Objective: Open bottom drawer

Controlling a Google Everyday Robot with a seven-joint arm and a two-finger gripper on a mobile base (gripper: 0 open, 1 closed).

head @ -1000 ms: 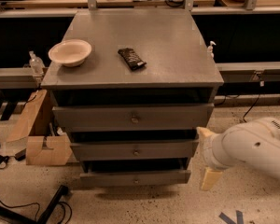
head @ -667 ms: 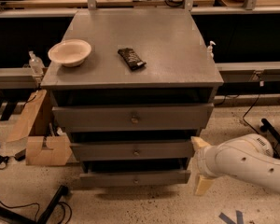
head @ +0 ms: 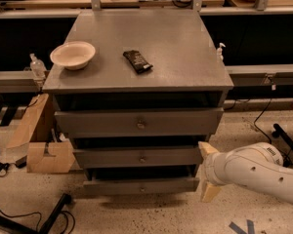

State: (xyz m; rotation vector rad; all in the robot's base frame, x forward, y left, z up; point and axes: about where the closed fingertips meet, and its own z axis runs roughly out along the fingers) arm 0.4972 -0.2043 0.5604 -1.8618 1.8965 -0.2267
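As the bottom drawer [head: 136, 185] faced forward, lying left-right, the gripper [head: 205, 171] hung open beside its right end, above speckled floor [head: 151, 218].

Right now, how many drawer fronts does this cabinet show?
3: top drawer under the cabinet top, middle drawer below it, bottom drawer lowest. The gripper is beside the lower two, image right. None appears hidden.

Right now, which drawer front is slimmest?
The bottom drawer, lowest of three; both fronts above are taller. The end effector is just off its right end.
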